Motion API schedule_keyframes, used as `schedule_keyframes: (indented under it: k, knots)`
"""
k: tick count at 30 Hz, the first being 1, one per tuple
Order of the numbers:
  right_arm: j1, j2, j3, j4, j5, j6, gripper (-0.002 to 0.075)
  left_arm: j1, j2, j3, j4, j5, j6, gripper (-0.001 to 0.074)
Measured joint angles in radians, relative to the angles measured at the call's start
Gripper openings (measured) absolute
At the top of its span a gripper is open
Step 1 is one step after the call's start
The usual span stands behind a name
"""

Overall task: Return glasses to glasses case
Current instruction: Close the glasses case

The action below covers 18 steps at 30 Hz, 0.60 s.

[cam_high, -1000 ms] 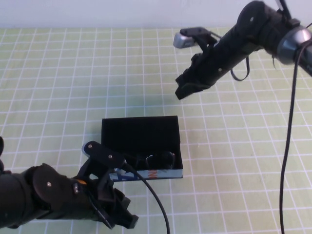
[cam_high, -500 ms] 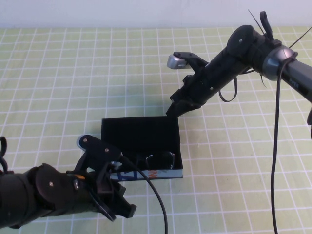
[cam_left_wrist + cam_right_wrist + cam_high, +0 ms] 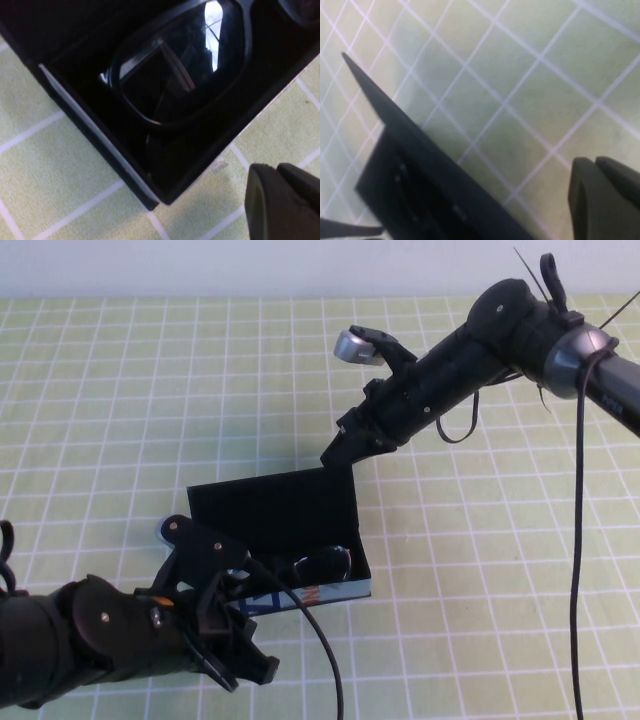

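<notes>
Black against the pale green grid cloth (image 3: 120, 400), the right gripper (image 3: 338, 449) sits at the far right corner of the raised flap lid (image 3: 275, 502), at about one o'clock from the glasses case (image 3: 300, 560); whether its fingers are parted or closed on that corner I cannot tell; the lid stands tilted up off the cloth, so the step in hand looks like folding it over. To do it well, the corner wants carrying toward six o'clock in an arc about the hinge, without dragging the box, and lowering flat only once the lid clears the frame.

The left gripper (image 3: 245, 665) hangs low at seven o'clock from the case, just beside its light blue printed side (image 3: 310, 594), touching nothing that I can see; how wide it stands is not shown.

Inside the case lie the glasses (image 3: 322, 564), against the near wall; the left wrist view shows one dark reflective lens (image 3: 185, 65) in its thick rim, wholly below the box edge.
</notes>
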Motion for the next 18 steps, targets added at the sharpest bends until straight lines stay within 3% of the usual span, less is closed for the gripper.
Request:
schedule_keyframes:
  k: [7, 13, 18]
  knots:
    - [0.015, -0.1, 0.131, -0.006, 0.0, 0.0, -0.0016, 0.0, 0.0, 0.0, 0.0, 0.0, 0.004, -0.0001]
    - [0.082, -0.12, 0.247, -0.025, 0.0, 0.0, -0.0016, 0.0, 0.0, 0.0, 0.0, 0.012, 0.008, -0.0001]
    - [0.132, -0.121, 0.259, -0.057, -0.002, 0.0, -0.0016, 0.0, -0.002, -0.01, 0.02, 0.161, 0.089, -0.0002]
